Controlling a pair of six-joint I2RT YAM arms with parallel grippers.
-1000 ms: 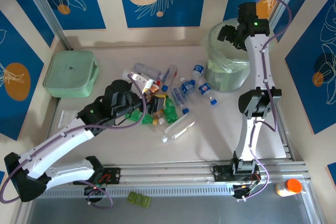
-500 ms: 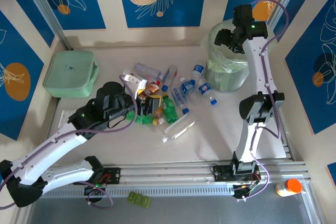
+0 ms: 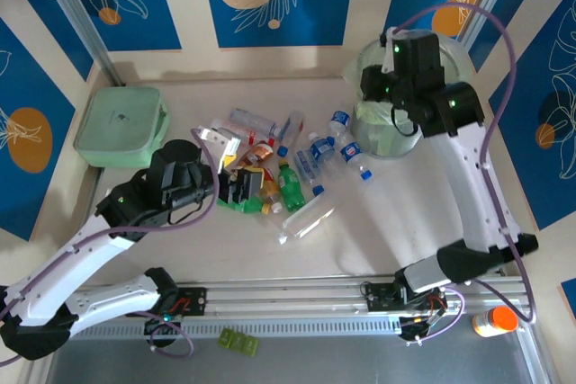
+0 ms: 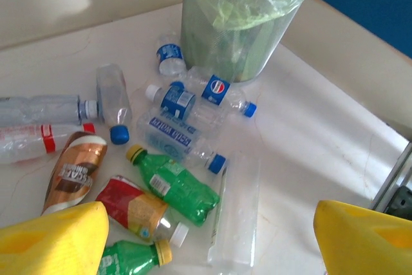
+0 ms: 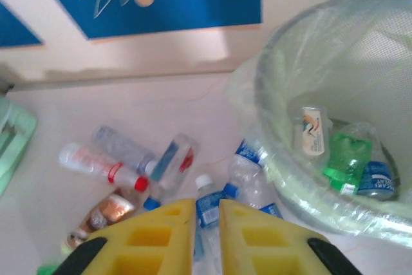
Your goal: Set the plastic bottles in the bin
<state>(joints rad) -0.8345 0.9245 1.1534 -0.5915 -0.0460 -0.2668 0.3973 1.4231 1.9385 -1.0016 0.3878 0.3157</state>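
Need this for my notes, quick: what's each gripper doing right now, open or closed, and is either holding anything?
Left gripper: open, holding nothing.
Right gripper: closed, nothing between its fingers.

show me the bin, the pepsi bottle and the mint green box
bin [image 4: 219, 49], left wrist view, on its outer wall below the bag's edge
pepsi bottle [image 4: 215, 87], left wrist view, on its blue label
mint green box [image 3: 119, 126], top external view, centre of its lid

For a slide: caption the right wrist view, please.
Shut, empty right gripper near the lined bin; a few bottles inside, loose bottles scattered on the table.
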